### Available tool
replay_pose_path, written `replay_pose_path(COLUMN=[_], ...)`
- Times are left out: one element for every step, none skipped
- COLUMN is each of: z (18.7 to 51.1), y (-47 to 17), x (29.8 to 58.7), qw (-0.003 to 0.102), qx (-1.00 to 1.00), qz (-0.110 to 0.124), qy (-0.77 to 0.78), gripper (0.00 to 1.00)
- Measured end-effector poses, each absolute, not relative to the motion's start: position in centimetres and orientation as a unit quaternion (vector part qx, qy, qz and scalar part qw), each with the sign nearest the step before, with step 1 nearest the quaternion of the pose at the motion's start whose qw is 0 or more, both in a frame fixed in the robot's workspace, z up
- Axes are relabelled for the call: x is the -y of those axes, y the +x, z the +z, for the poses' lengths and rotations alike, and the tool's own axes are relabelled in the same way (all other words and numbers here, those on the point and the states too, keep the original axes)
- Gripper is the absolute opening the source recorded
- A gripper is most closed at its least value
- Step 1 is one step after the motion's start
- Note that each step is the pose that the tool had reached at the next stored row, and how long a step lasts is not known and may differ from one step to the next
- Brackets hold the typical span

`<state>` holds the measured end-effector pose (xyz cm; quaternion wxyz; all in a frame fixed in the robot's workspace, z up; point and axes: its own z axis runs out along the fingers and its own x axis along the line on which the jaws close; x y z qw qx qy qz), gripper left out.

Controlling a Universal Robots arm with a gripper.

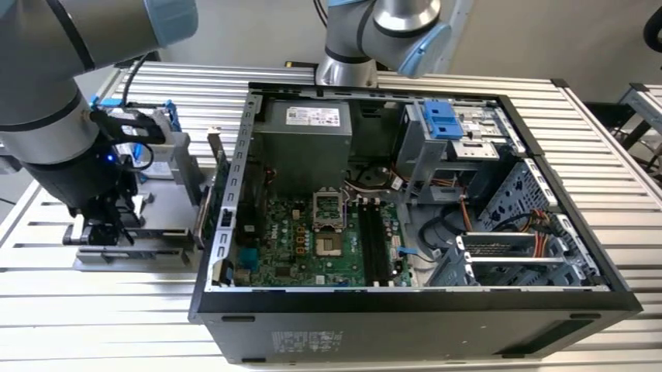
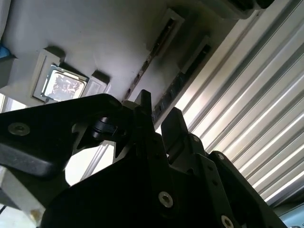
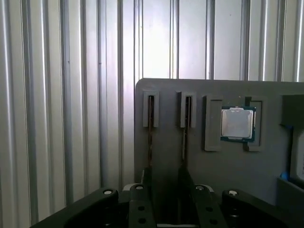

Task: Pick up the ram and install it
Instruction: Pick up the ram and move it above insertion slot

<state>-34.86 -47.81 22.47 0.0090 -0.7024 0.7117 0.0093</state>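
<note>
Found gripper (image 3: 166, 178) low over grey holder (image 3: 166, 142), fingers (image 3: 147, 183) spread, nothing clamped. Noted ram (image 3: 151, 123) on edge in holder slot, second stick (image 3: 186, 123) in next slot, processor (image 3: 236, 122) in pocket alongside. Located holder on slatted table (image 1: 104, 325), at exterior view's left of open case (image 1: 414, 333). Saw gripper well apart from motherboard (image 1: 300, 248) inside case.

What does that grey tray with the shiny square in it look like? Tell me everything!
The grey tray is a flat, matte, plastic-looking plate lying on the ribbed metal table. Two narrow slots each hold a thin ram stick on edge; a square pocket holds a silver chip. The gripper hangs just over the slots.
</note>
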Motion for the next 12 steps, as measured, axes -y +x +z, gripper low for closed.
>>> replay_pose_path(z=[22.3, 22.2, 22.0, 21.9, 21.7, 21.6, 21.4, 21.3, 21.2, 21.1, 21.1, 21.1], y=[-34.9, -34.9, -34.9, -34.9, -34.9, -34.9, -34.9, -34.9, -34.9, -34.9, -34.9, -34.9], x=[47.9, 47.9, 48.0, 48.0, 48.0, 48.1, 48.1, 48.2, 48.3, 48.4, 48.5, 48.6], qw=[0.009, 0.009, 0.009, 0.009, 0.009, 0.009, 0.009, 0.009, 0.009, 0.009, 0.009, 0.009], qx=[-0.712, -0.712, -0.712, -0.712, -0.712, -0.712, -0.712, -0.712, -0.712, -0.712, -0.712, -0.712], qz=[0.009, 0.009, 0.009, 0.009, 0.009, 0.009, 0.009, 0.009, 0.009, 0.009, 0.009, 0.009], qy=[-0.702, -0.702, -0.702, -0.702, -0.702, -0.702, -0.702, -0.702, -0.702, -0.702, -0.702, -0.702], gripper=[1.0, 1.0, 1.0, 1.0, 1.0, 1.0, 1.0, 1.0, 1.0, 1.0, 1.0, 1.0])
